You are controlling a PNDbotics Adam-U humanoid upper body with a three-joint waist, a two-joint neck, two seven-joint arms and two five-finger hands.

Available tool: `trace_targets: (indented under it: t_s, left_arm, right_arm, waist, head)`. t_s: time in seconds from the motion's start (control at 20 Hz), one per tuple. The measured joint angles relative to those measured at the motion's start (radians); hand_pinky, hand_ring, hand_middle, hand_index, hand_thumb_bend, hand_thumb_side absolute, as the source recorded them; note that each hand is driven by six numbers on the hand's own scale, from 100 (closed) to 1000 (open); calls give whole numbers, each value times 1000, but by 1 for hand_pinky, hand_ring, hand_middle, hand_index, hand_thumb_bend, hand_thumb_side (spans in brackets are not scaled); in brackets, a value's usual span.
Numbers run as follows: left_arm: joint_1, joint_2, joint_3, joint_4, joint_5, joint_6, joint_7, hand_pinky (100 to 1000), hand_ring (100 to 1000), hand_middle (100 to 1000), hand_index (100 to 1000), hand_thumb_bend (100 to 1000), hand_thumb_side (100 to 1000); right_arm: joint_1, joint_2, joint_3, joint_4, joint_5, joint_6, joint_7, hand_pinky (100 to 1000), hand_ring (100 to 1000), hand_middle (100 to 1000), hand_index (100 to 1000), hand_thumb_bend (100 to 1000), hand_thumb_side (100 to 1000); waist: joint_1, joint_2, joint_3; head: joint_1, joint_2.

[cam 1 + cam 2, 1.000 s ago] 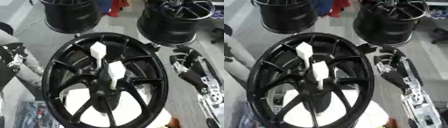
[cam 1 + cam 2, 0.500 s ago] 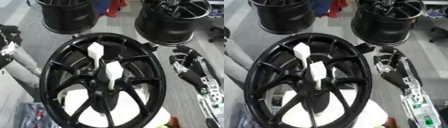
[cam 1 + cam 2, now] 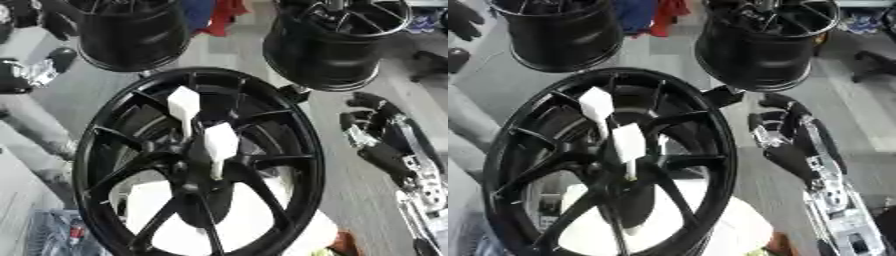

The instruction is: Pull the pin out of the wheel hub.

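A large black wheel hub point(image 3: 289, 150) fills the middle of the view, lying tilted on a white support point(image 3: 254, 222). Two white pins stand among its spokes: one point(image 3: 184, 106) toward the upper rim, the other point(image 3: 220, 145) close to the centre. My right hand point(image 3: 785, 132) hangs beside the hub's right rim, fingers relaxed and slightly bent, touching neither pin. My left hand point(image 3: 31, 72) shows only partly at the upper left edge, well away from the hub.
Two more black wheels stand at the back, one on the left point(image 3: 131, 37) and one on the right point(image 3: 337, 47). Red and blue cloth point(image 3: 219, 11) lies between them. A bin of small items point(image 3: 52, 235) sits at the lower left.
My left hand has risen toward the upper left corner, away from the hub. The right hand and both pins stay where they were.
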Motion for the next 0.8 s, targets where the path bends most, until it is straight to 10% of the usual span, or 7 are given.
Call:
trace_targets:
  t_s: [0.25, 0.8]
  left_arm:
    - [-105, 2, -113, 80, -48, 2, -125, 696, 736, 757, 859, 348, 528]
    - [-212, -117, -282, 239, -206, -61, -62, 758, 792, 814, 876, 362, 416]
  right_arm:
    - [0, -7, 5, 0, 0, 2, 3, 643, 699, 738, 831, 264, 304]
    - [0, -14, 12, 0, -1, 4, 13, 643, 698, 737, 831, 264, 303]
  waist:
    - [1, -7, -5]
    - [6, -12, -20]
  head:
    - [4, 0]
    - [18, 0]
